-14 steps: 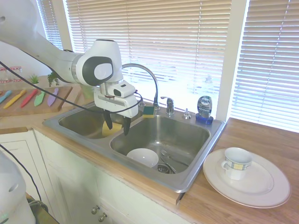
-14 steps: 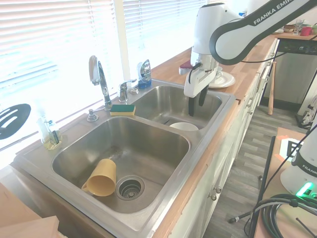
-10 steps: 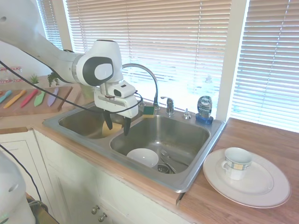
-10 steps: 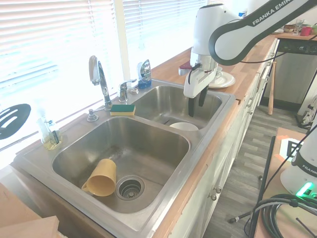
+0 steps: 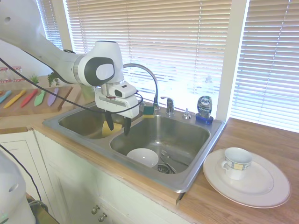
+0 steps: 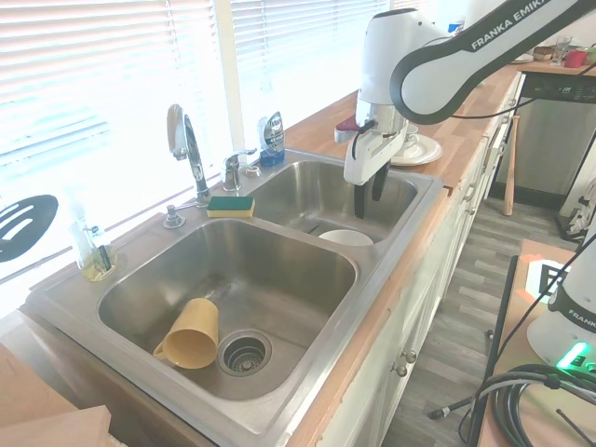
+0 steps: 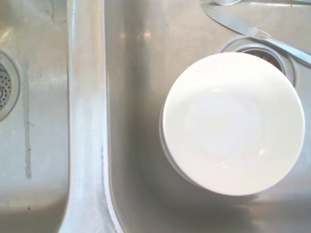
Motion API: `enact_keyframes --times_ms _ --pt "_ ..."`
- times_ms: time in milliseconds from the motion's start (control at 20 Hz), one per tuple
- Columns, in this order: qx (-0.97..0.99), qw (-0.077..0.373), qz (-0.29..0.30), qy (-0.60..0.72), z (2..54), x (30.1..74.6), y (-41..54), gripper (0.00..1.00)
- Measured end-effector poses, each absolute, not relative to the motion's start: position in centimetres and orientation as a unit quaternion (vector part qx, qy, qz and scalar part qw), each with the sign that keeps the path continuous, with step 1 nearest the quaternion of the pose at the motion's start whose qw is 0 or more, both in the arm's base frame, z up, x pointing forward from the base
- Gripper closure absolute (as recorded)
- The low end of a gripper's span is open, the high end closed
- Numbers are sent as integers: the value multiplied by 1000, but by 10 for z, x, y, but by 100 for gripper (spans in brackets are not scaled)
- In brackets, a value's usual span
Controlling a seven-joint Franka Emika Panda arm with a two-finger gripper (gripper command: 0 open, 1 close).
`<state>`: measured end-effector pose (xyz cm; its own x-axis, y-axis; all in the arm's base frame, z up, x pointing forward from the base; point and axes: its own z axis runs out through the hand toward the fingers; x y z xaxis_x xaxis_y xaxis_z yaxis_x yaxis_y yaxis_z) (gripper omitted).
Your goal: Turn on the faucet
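- The gripper (image 5: 117,127) hangs over the divider of the double sink (image 5: 196,168), fingers pointing down, wide open and holding nothing.
- The faucet (image 5: 147,79) stands on the back ledge behind the divider; its small lever handle (image 5: 169,103) sits just to the right of the spout base, well apart from the gripper.
- As I judge it, the step in hand is the approach: the gripper needs to rise clear of the basin, travel back and right towards the lever, and arrive with the fingers astride or against it.
- To do it well, I would come at the lever from the sink side, skirt the arched spout, and push gently in the lever's own direction of travel; which direction opens it I cannot tell.
- Risks, in my view: clipping the spout, or nudging the sponge (image 5: 148,110) lying by its base.
- Counted left to right in the first exterior view: five coloured utensils (image 5: 28,97) on the board, one yellow cup (image 6: 189,335) in the left basin, one sponge, one faucet with one lever, one sprayer cap (image 5: 186,113), one blue soap bottle (image 5: 204,108).
- Right basin: one white bowl (image 5: 143,157) and cutlery (image 5: 170,160) near the drain, its count unclear.
- On the counter, one plate (image 5: 266,186) carrying one mug (image 5: 236,163).
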<state>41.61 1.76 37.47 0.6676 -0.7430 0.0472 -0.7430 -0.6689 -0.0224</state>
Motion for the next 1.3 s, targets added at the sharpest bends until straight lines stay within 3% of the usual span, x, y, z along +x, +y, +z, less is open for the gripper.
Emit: enact_keyframes --times_ms 1050,1300 --pt "-910 0 -26 414 372 420 11 100" --pt "-907 7 -39 420 378 454 14 100"
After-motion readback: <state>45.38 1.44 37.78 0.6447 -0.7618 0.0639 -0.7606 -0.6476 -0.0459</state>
